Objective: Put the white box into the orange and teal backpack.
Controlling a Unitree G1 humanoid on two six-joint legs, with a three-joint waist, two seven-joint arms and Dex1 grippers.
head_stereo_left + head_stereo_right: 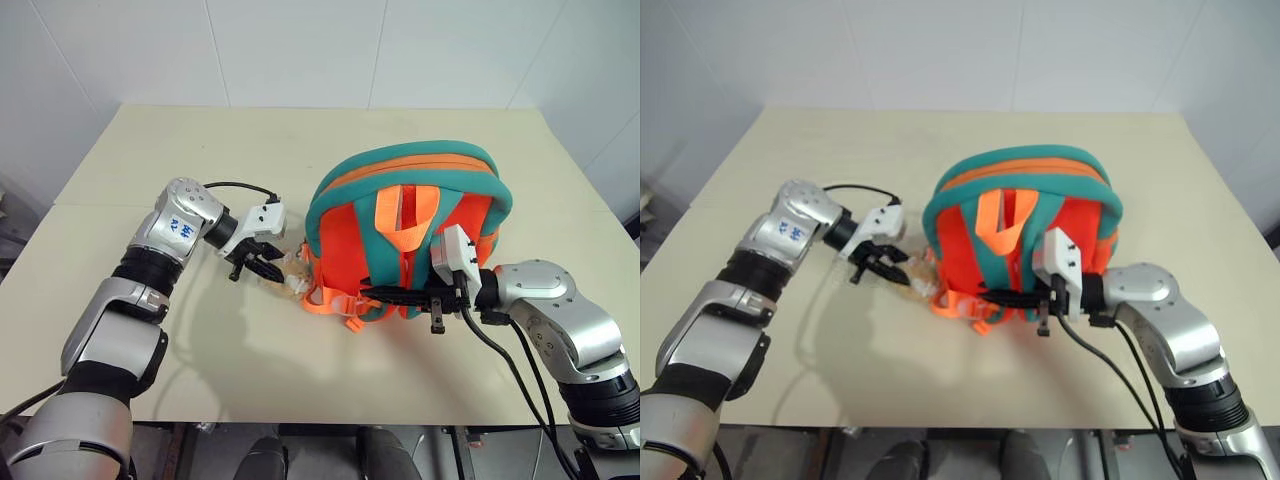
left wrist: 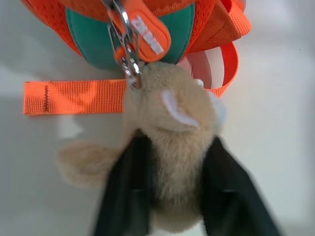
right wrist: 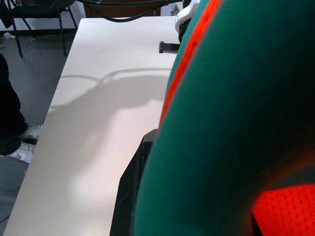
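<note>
The orange and teal backpack point(image 1: 400, 190) stands upright on the table, its straps facing me. A tan plush toy point(image 1: 293, 278) hangs by a metal clip from its lower left side and lies on the tabletop. My left gripper point(image 1: 262, 262) is open, with its two black fingers point(image 2: 128, 196) on either side of the toy point(image 2: 177, 98). My right gripper point(image 1: 385, 293) is slightly open around the backpack's shoulder strap, the teal fabric point(image 3: 236, 98) lying over one finger. The white box is out of view.
The beige table point(image 1: 200, 150) reaches back to a white wall. A loose orange strap point(image 2: 74, 97) lies flat beside the toy. Black cables point(image 1: 510, 370) trail from my right wrist. Past the table's edge are a dark chair point(image 3: 39, 14) and a person's shoe point(image 3: 29, 132).
</note>
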